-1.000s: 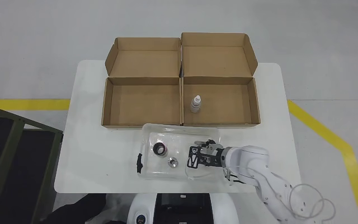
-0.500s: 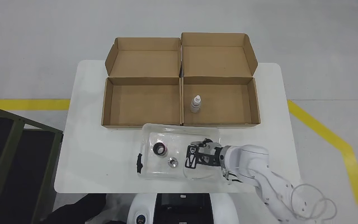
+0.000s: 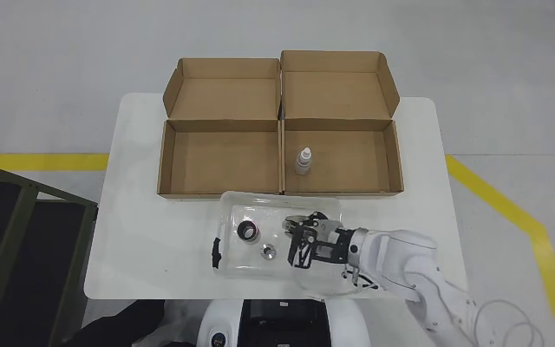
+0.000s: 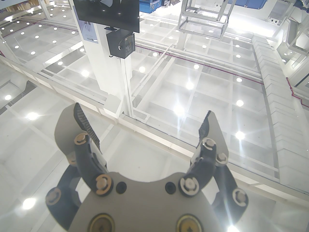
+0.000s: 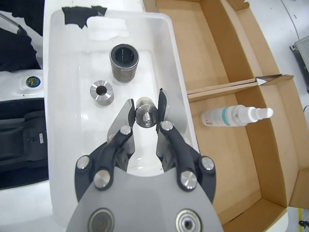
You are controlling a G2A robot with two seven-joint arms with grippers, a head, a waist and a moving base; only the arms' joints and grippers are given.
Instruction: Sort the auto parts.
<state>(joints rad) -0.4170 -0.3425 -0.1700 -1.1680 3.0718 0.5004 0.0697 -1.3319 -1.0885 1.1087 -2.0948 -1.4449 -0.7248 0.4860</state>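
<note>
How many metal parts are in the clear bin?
3: a tall cylinder near the taped end of the clear bin, a short steel collar beside it, and a small steel plug held in the right gripper. None seems hidden.

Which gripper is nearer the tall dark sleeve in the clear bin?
Right. The right gripper is above the clear bin, shut on a small metal cylinder close beside the sleeve. The left gripper points up at the ceiling, facing away from the bin.
</note>
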